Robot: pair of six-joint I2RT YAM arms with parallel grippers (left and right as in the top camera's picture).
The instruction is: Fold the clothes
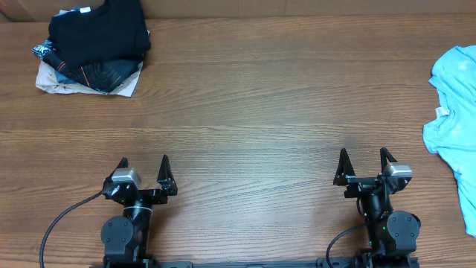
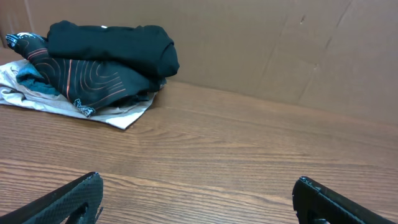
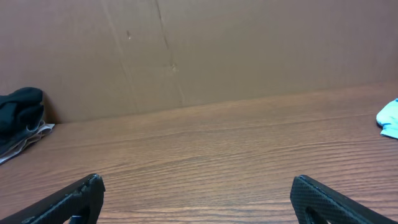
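Note:
The light sky-blue T-shirt (image 1: 455, 112) lies crumpled at the table's right edge, partly cut off by the overhead view; a corner of it shows at the right edge of the right wrist view (image 3: 389, 118). My left gripper (image 1: 143, 165) is open and empty near the front left of the table (image 2: 198, 186). My right gripper (image 1: 364, 158) is open and empty near the front right (image 3: 196, 186), well left of and nearer than the shirt.
A pile of black and dark folded garments (image 1: 93, 43) on a light cloth sits at the back left, also in the left wrist view (image 2: 93, 62). A brown cardboard wall (image 3: 217, 50) backs the wooden table (image 1: 245, 112).

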